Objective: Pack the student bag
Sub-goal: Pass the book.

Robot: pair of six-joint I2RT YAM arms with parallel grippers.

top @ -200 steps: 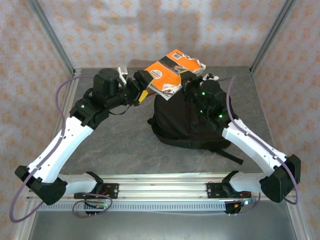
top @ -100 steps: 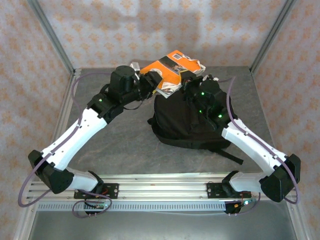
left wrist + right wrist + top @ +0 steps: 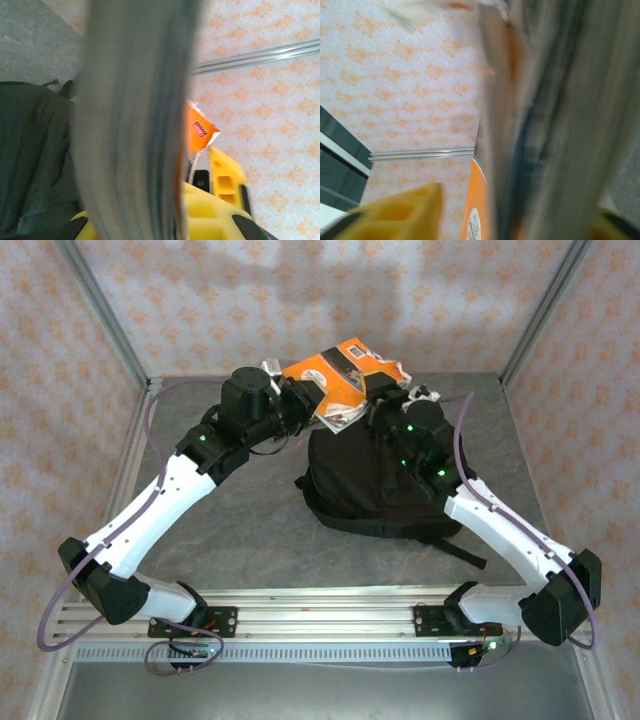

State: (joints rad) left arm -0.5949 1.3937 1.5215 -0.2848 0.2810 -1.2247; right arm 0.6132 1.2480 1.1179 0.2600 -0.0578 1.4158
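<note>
An orange book (image 3: 340, 375) hangs tilted over the back edge of the black student bag (image 3: 370, 475), which lies on the grey table. My left gripper (image 3: 308, 400) is shut on the book's left edge. In the left wrist view the grey page edges (image 3: 135, 125) run between the yellow fingers (image 3: 225, 175), with the bag (image 3: 30, 150) below left. My right gripper (image 3: 375, 398) is at the book's right side and open. In the right wrist view its left finger (image 3: 400, 210) stands apart from the book (image 3: 555, 125).
The grey table (image 3: 240, 510) is walled by orange-patterned panels with metal posts (image 3: 100, 310) at the back corners. The bag's straps (image 3: 455, 545) trail toward the right arm. Open tabletop lies in front of the bag and to its left.
My left arm swung right to the book and its jaws closed on the left edge. My right gripper, earlier shut on the book, has opened. The book stayed about where it was.
</note>
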